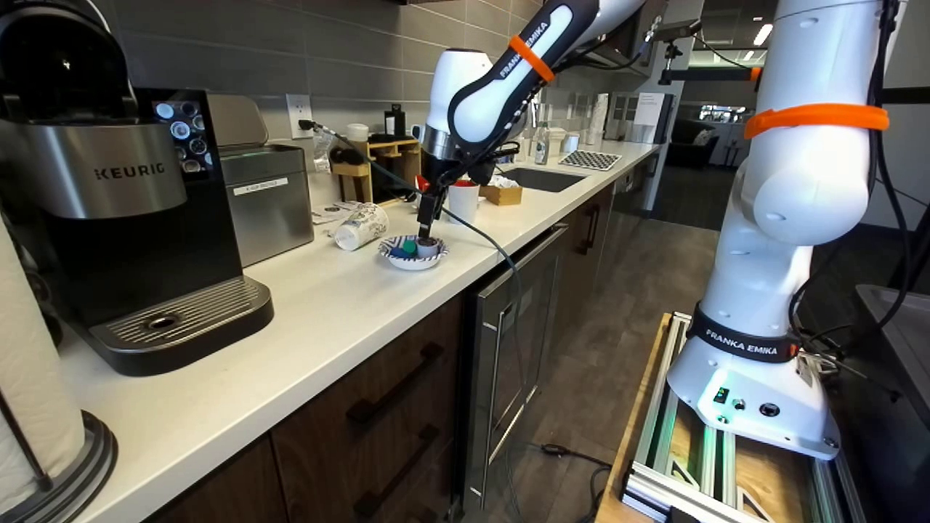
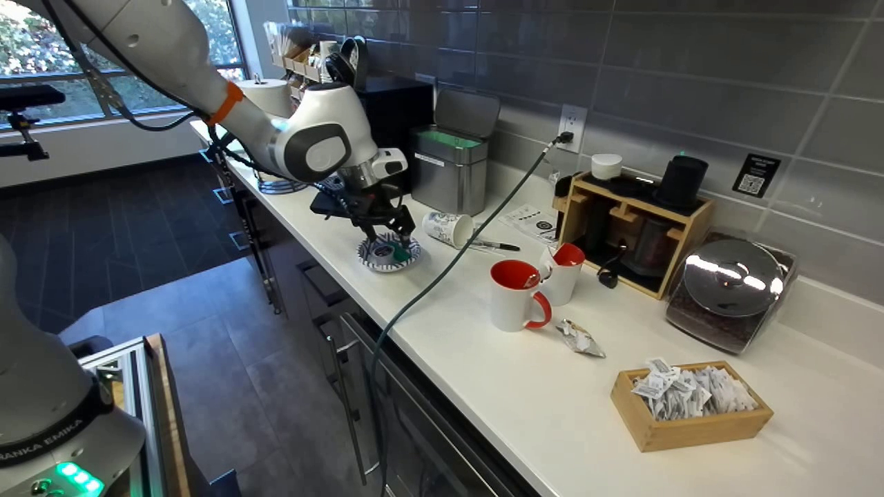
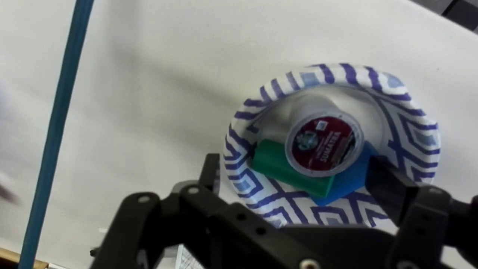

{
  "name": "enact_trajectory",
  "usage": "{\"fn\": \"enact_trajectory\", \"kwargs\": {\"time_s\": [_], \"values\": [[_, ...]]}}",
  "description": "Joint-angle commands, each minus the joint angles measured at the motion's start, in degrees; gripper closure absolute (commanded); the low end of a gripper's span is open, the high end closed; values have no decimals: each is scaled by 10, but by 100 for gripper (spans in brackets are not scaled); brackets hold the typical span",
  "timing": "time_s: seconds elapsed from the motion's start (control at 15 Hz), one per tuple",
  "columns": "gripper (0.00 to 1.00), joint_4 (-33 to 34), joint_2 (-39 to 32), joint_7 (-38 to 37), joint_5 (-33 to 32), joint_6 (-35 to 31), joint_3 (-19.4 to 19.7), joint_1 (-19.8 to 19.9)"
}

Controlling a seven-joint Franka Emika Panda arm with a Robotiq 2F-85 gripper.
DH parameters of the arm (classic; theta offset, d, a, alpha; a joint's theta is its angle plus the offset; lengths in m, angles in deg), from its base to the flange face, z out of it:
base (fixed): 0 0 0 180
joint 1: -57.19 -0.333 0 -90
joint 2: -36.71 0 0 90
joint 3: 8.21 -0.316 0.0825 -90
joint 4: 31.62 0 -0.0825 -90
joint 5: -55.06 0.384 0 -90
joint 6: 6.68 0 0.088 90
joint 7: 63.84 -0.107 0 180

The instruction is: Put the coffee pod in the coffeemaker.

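We have the fingers (image 3: 210, 173) spread wide, holding nothing. The pod (image 3: 324, 144) sits in the bowl (image 3: 347, 73), crowded by a green piece (image 3: 282, 170) and a blue piece (image 3: 353, 179). We judge it light, stiff-walled, a bit slick, lid easily dented; we'd pinch the sides just under its rim. The tipped cup (image 1: 362, 226) lies just beside the bowl; the edge of the surface (image 1: 327, 298) runs near. The cord (image 3: 58, 123) passes on the side away from the coffeemaker (image 1: 134, 196), with open room toward it.

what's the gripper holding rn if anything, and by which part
Nothing: the gripper is open, and the coffee pod rests in the patterned bowl, with a gap between it and each jaw in the wrist view.
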Motion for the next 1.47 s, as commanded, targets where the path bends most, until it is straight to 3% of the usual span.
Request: {"fn": "enact_trajectory", "kwargs": {"time_s": [0.0,0.47,1.2,1.33,1.4], "values": [[0,-34,13,-37,-16,-15,-9,2],[0,-25,-9,-41,-14,-8,-25,-1],[11,12,-54,-55,-22,-36,-16,4],[21,17,-57,-58,-24,-25,-15,3],[42,18,-56,-65,-30,-21,-12,2]]}}
